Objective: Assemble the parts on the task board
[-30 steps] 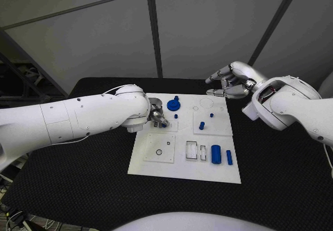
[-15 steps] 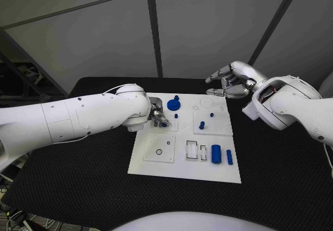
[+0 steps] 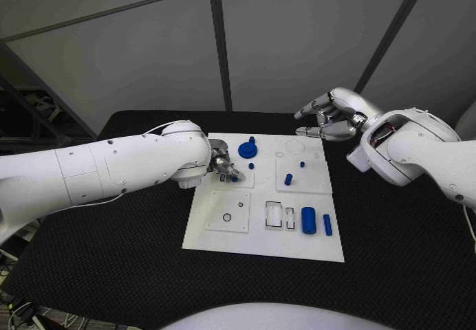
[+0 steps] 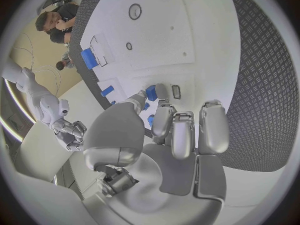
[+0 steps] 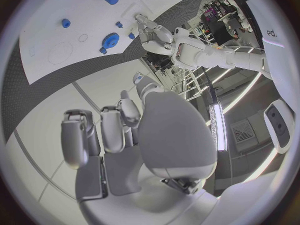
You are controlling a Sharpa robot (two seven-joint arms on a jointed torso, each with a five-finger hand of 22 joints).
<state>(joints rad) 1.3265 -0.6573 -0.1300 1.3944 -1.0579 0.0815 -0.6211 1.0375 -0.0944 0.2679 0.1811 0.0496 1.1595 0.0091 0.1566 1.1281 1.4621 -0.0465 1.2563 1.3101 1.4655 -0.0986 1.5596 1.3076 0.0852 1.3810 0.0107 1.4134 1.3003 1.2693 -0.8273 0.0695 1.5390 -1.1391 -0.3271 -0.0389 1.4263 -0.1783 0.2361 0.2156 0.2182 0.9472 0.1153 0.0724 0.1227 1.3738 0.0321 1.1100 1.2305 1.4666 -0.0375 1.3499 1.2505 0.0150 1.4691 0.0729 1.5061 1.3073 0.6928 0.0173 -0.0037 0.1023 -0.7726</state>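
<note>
Pinching a small blue part (image 4: 150, 92), left robot hand (image 3: 224, 168); right robot hand (image 3: 332, 117) spread.

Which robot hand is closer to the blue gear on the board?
Left. The left robot hand is over the board, just beside the blue gear. The right robot hand is raised beyond the board's far right corner, clearly farther away.

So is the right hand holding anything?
No. The right hand hangs empty above the task board's far edge, fingers loosely curled and apart, nothing between them in the right wrist view.
</note>
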